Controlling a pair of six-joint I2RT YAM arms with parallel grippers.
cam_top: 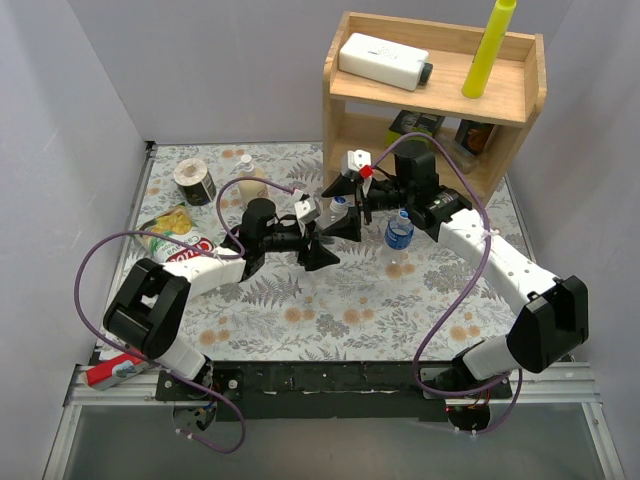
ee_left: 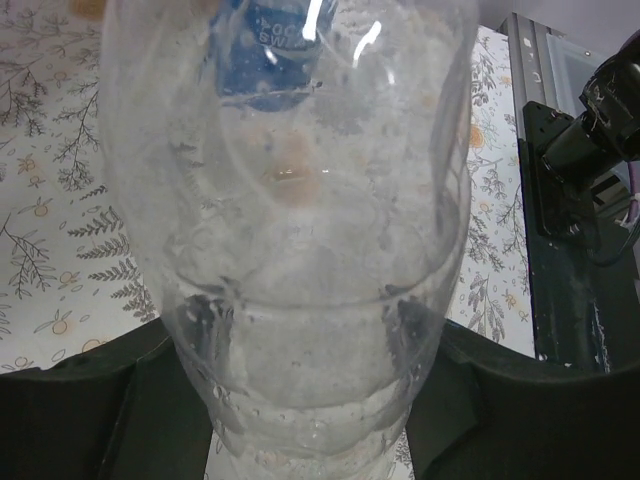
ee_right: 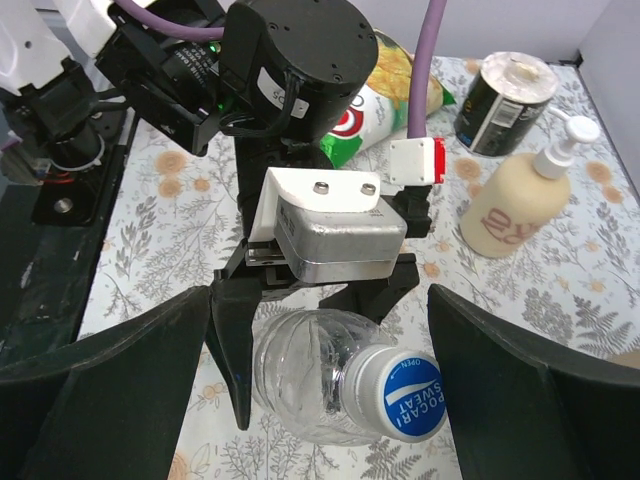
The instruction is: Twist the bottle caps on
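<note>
Left gripper [ee_left: 305, 335] clamped on plain bottle [ee_left: 290, 200]; its blue cap [ee_right: 412, 395] lay between right gripper's [ee_right: 318, 300] spread fingers, at 5 o'clock.

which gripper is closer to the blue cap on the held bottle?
Right. The right gripper is open with the blue cap between its fingers. The left gripper clamps the bottle farther down its body.

A robot lab — plain gray walls [cam_top: 60, 120] box in a flowery desk [cam_top: 340, 310] with a left arm [cam_top: 190, 265] and a right arm [cam_top: 500, 260] bolted on.
</note>
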